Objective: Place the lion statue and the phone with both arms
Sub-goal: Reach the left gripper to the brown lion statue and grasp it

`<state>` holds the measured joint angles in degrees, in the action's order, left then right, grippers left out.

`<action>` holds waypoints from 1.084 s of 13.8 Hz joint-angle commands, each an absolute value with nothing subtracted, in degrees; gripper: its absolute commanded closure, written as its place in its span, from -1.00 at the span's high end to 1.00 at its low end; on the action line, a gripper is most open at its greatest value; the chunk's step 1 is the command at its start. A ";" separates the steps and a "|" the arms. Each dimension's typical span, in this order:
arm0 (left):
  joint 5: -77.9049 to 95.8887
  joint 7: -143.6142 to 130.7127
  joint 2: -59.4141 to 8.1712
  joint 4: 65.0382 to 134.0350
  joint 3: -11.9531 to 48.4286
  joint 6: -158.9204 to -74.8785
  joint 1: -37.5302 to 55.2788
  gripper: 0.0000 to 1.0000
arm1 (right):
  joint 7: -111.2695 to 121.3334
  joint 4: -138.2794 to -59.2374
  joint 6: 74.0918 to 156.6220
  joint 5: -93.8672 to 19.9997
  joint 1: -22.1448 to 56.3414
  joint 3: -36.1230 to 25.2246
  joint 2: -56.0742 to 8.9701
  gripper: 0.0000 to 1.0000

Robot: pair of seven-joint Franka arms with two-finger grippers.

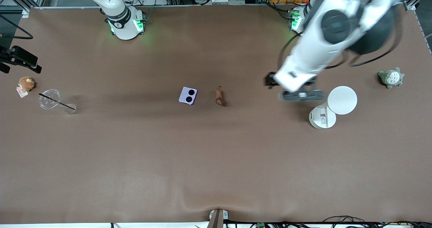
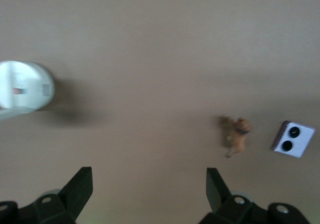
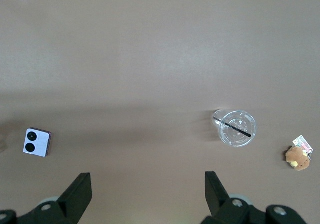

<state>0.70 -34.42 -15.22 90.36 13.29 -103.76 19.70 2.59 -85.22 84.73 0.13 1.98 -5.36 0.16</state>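
The square lavender flip phone [image 1: 188, 95] lies mid-table just beside the small reddish-brown lion statue [image 1: 219, 97]. The left gripper [image 2: 149, 184] hovers spread wide, seemingly near a white round container [image 1: 322, 117]; the right gripper [image 3: 148, 186] gapes empty.

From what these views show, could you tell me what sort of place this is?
Most likely a robotics lab bench: two arm bases bolted along a brown-covered table, aluminium framing and cabling at its edge, and small test props laid out, such as the phone and the lion statue.
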 commanded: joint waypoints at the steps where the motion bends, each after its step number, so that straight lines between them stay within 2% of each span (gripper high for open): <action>1: 0.62 -42.24 -20.99 88.33 12.75 -110.88 25.20 1.00 | 2.37 -85.78 84.64 -0.44 1.85 -5.45 0.88 1.00; 8: -5.01 -57.04 -36.10 88.42 12.57 -126.28 36.20 1.00 | 2.46 -85.69 84.73 -0.44 1.49 -5.62 0.35 1.00; 13: -5.10 -58.09 -41.74 88.86 12.13 -129.10 38.58 1.00 | 2.29 -85.78 84.46 -0.35 2.46 -5.36 -2.02 1.00; 15: -5.10 -58.10 -42.88 88.94 12.04 -129.55 39.02 0.74 | 1.67 -85.69 84.64 -1.31 4.99 -5.27 -2.20 1.00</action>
<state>-3.85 -56.58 -41.78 90.05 12.71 -129.17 37.95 2.63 -85.55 84.68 -0.20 2.61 -5.29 -2.53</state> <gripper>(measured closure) 0.044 0.000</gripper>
